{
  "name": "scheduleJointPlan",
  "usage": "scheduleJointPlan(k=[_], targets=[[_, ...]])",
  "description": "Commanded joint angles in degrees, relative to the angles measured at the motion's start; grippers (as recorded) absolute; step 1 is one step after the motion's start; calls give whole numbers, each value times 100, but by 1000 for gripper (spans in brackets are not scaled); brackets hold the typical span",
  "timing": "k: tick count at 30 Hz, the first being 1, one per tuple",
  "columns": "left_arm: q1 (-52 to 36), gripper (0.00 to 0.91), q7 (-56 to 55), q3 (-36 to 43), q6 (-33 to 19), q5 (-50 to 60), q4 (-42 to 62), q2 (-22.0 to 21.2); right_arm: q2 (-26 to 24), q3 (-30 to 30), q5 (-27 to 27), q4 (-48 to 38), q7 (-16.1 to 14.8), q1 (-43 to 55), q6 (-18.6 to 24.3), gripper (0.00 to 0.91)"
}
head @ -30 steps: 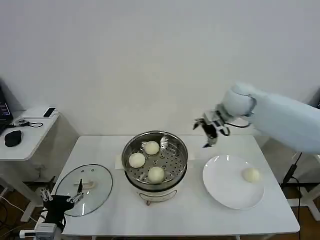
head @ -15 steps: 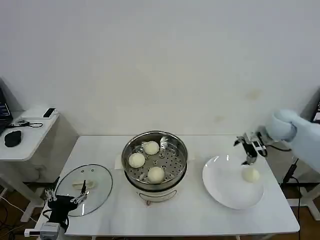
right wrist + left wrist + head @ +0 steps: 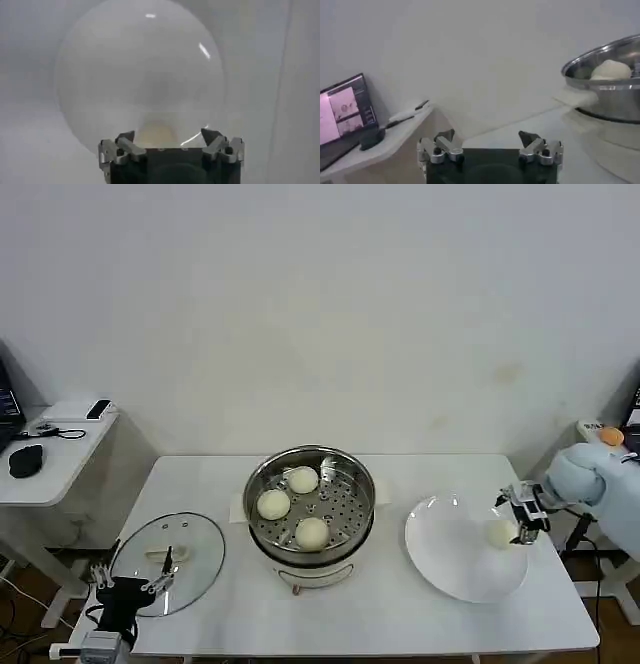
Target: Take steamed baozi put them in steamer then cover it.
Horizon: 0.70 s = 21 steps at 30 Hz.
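While three baozi (image 3: 303, 479) sit in the steamer (image 3: 311, 504) at frame centre, the right gripper (image 3: 522, 522), fingers spread apart, is still above the last bun (image 3: 499, 533) on the plate (image 3: 455, 559). Lower left, the left gripper (image 3: 128, 587) waits parted beside the cover (image 3: 170, 559).

The right arm (image 3: 600, 484) is sheathed in a pale blue-white padded cover that swells into a rounded bulge near the wrist, beyond which a small black-and-silver right gripper (image 3: 524, 517) carries thin dark cables. The left gripper (image 3: 128, 588) is a black block with short silver-grey metal fingers (image 3: 438, 149), each fastened with dark round screws. Seen from its own wrist, the right gripper has the same black body, angled silver fingers (image 3: 220, 146) and dark screw heads.
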Motion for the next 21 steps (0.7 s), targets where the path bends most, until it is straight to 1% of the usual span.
scheduleJointPlan(k=[1,19,21], targets=[[8,907,-1,-29,4,-7,15,4,242,401,-359,-518,23,-497,40,907],[11,907,-7,-73,-2,-16,82,1,758,401,-640,-974,106,-466,-61,907],[13,907,-6,-75,-2,-17,84,-3,790,393,-672,-1000,82,-459,-90,877]])
